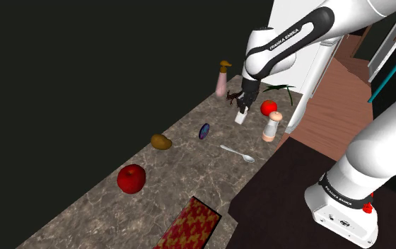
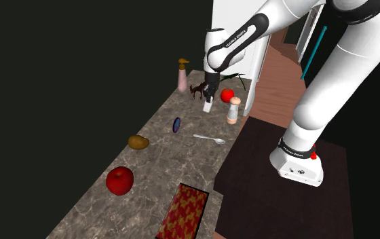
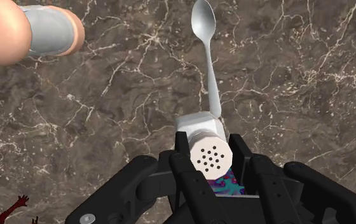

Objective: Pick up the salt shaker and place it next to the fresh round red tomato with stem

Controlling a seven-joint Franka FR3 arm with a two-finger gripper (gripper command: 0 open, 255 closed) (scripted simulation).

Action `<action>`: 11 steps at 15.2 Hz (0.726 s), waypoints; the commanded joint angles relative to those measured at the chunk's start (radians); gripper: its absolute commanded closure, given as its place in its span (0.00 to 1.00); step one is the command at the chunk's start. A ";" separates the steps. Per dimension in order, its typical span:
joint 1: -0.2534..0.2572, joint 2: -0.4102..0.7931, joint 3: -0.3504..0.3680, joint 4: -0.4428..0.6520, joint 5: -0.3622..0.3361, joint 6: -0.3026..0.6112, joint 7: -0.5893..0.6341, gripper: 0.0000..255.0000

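– Two things, please: what are my jaws doing, and where is the salt shaker?

– Your jaws are closed on the salt shaker (image 3: 203, 141). The black fingers (image 3: 241, 153) press it from both sides, up near the cap with the little holes. You hold it by the sides so it hangs straight and no salt tips out, I think.

– Is it close to the tomato?

– Not yet. It is up in the air near the spoon's handle, still short of the red tomato (image 1: 269, 107), at the far end of the worktop (image 1: 105, 205).

– What is near the tomato?

– A peach and grey grinder (image 1: 272, 126) stands close by, and a spoon (image 1: 237, 153) lies a bit further along. My guess is that a spot beside the tomato is free, so you bump nothing when you set it down.

– Any words to read?

– You can read "FRANKA EMIKA" on your arm (image 1: 288, 37). I see no label on the shaker.
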 commanded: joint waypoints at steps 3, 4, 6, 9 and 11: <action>-0.054 0.004 -0.065 0.012 -0.012 -0.009 -0.111 1.00; -0.067 0.009 -0.081 0.017 -0.015 -0.010 -0.138 1.00; -0.093 0.021 -0.112 0.031 -0.020 -0.012 -0.191 1.00; -0.131 0.046 -0.156 0.062 -0.024 -0.018 -0.270 1.00; -0.156 0.067 -0.183 0.088 -0.024 -0.023 -0.323 1.00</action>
